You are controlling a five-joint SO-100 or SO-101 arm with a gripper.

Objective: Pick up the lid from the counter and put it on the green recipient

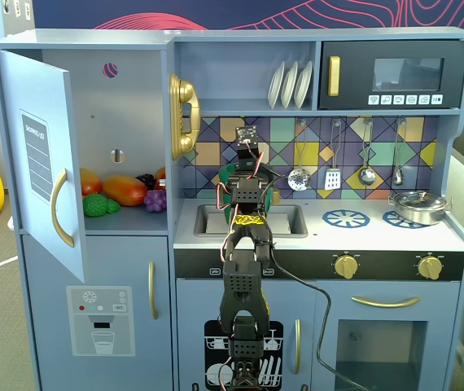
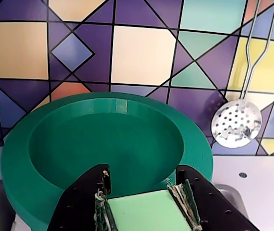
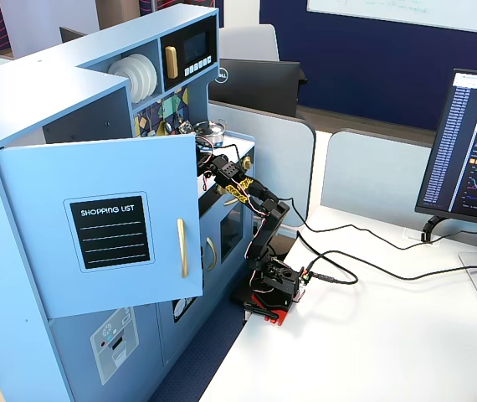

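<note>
In the wrist view my gripper [image 2: 143,185] is shut on the pale green tab [image 2: 146,211] at the centre of the lid [image 2: 55,144], a dark green round disc with a raised rim. The lid fills the lower half of that view and hangs over the grey sink, close to the tiled back wall. In a fixed view the gripper [image 1: 247,181] is above the sink [image 1: 289,220], with a sliver of the lid [image 1: 227,174] showing on its left. In a fixed view from the side the gripper [image 3: 209,164] reaches into the kitchen. The green pot is hidden.
A silver metal pot [image 1: 418,205] sits on the right burner. Metal utensils hang on the wall, with a skimmer [image 2: 236,125] close to the lid's right. The cupboard door [image 1: 41,179] stands open at the left, with toy food on its shelf.
</note>
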